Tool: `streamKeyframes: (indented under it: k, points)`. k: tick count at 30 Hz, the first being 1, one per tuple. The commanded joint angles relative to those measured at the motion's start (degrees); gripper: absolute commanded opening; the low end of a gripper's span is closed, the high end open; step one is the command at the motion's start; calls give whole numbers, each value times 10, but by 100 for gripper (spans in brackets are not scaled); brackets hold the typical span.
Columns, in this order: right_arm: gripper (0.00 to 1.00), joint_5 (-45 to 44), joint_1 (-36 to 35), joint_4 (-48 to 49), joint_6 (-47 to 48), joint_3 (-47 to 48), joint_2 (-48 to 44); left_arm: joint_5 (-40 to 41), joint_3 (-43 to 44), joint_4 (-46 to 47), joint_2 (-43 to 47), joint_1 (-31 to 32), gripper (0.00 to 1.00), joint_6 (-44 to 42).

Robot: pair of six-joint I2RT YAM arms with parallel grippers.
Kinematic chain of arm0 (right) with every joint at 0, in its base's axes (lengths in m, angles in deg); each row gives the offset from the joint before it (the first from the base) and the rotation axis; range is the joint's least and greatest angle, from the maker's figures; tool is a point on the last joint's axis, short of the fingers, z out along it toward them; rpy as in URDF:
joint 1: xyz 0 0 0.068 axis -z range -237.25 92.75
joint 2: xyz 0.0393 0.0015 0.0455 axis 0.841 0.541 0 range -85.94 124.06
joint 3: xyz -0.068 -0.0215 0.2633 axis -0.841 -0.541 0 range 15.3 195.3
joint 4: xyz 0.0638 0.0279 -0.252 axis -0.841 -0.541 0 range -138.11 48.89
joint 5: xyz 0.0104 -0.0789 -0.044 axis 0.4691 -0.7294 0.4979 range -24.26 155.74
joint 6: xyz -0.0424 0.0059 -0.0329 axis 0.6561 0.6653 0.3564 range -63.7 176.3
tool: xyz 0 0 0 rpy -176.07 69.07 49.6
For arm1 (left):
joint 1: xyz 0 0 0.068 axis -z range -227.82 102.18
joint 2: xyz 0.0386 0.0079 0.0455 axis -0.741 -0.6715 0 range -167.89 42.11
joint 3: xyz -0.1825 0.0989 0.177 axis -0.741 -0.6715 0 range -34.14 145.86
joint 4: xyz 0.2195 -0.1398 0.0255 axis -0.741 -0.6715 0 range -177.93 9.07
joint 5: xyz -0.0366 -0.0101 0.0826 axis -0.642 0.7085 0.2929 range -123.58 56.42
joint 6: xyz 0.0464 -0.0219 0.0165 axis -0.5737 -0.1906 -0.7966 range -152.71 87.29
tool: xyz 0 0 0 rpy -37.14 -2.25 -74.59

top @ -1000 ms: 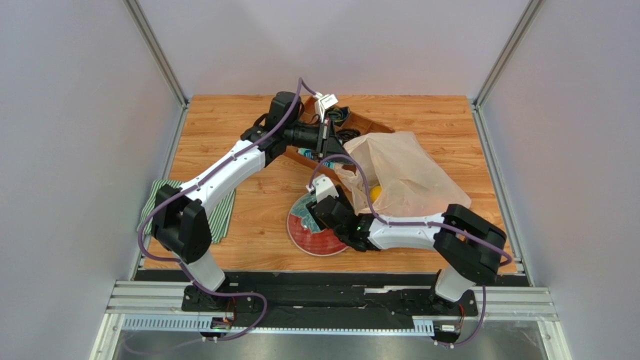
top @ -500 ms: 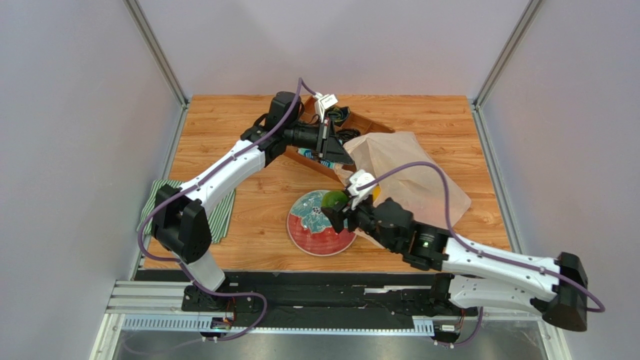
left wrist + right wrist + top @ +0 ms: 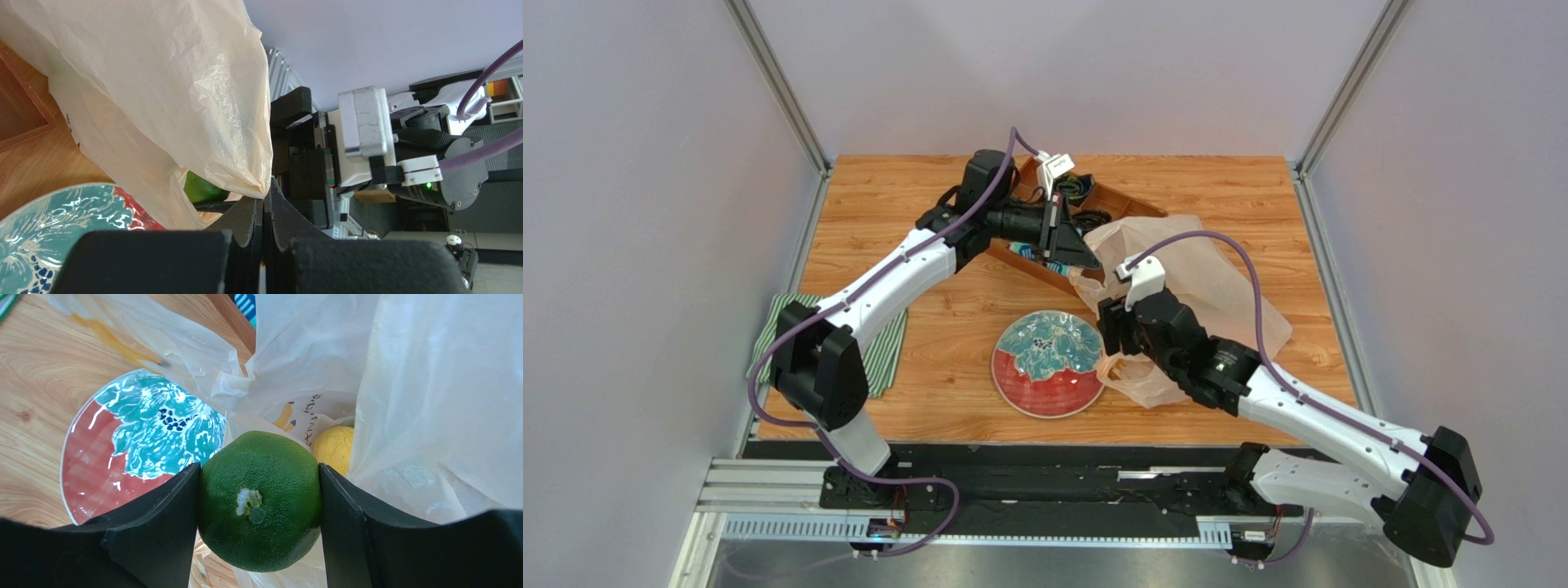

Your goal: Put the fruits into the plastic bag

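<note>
The translucent pinkish-white plastic bag point(image 3: 1192, 276) lies at the table's centre right, mouth toward the plate. My left gripper point(image 3: 1071, 251) is shut on the bag's upper edge point(image 3: 258, 177) and holds it up. My right gripper point(image 3: 1116, 337) is shut on a green round fruit point(image 3: 259, 499) at the bag's mouth; the fruit also shows in the left wrist view point(image 3: 202, 188). A small yellow fruit point(image 3: 334, 448) lies inside the bag. The other fruits are hidden.
The red-rimmed plate with teal leaf pattern point(image 3: 1048, 363) sits left of the bag with no fruit on it. A brown wooden tray point(image 3: 1112, 202) stands behind the bag. A striped green cloth point(image 3: 886, 349) lies at the left edge.
My right gripper lifted the green fruit off the plate and carried it right and back to the bag's mouth. The left arm has not moved.
</note>
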Motion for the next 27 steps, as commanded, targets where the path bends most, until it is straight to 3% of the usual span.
streamKeyframes:
  k: [1,11,16,23,24,27]
  points:
    - [26,-47,2,22,-11,51,43,-12,5,10,18,0,0,-5]
    - [26,-202,12,68,-47,83,197,-13,5,11,21,0,0,-4]
    - [26,-210,47,68,-82,82,220,-13,7,11,21,0,0,-3]
    - [26,-301,83,21,-71,100,263,-13,5,12,22,0,0,-5]
    - [27,-302,85,12,-79,103,266,-13,5,11,22,0,0,-5]
    - [49,-278,89,-4,-80,106,252,-11,4,12,19,0,0,-5]
